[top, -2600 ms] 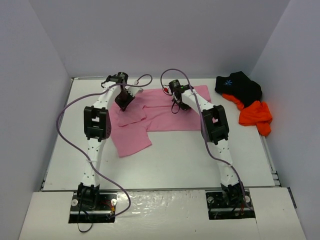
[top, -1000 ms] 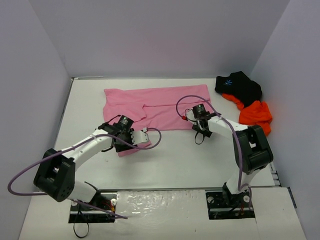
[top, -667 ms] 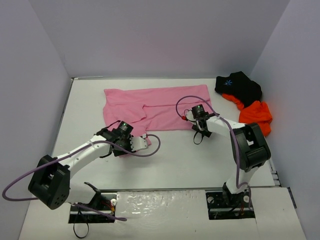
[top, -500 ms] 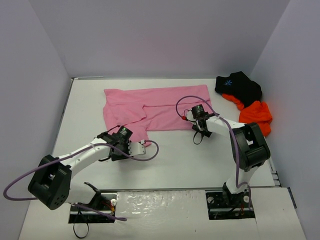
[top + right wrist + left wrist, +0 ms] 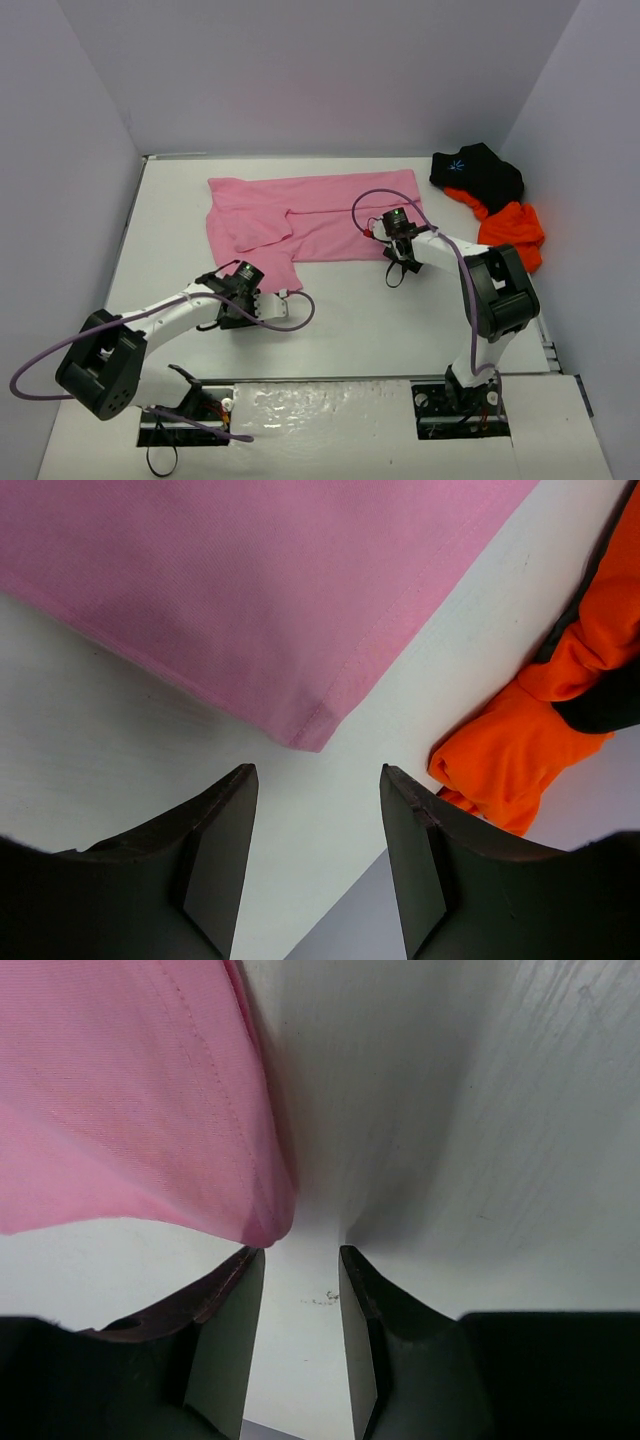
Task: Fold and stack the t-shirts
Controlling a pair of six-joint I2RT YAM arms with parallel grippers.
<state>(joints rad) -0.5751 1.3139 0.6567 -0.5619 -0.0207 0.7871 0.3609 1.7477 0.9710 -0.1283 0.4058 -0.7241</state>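
Note:
The pink t-shirt (image 5: pixel 320 215) lies spread flat across the back middle of the table. My left gripper (image 5: pixel 266 302) sits low near its front-left flap. In the left wrist view that gripper (image 5: pixel 302 1252) is open, with bare table between its fingers, and the pink t-shirt's corner (image 5: pixel 262 1230) lies just off the left fingertip. My right gripper (image 5: pixel 396 258) is at the shirt's front-right corner. It also stands open (image 5: pixel 315 770), just short of the pink hem corner (image 5: pixel 315 738). The black t-shirt (image 5: pixel 478 170) and the orange t-shirt (image 5: pixel 512 230) lie bunched at the back right.
White walls close in the table on the left, back and right. A purple cable (image 5: pixel 290 318) loops beside the left wrist, and another arcs over the right arm. The orange t-shirt (image 5: pixel 510 770) shows close to the right finger.
My left gripper has slid toward the near edge, off the pink flap it was over, and that flap now ends just ahead of its fingertips. The right arm has barely moved.

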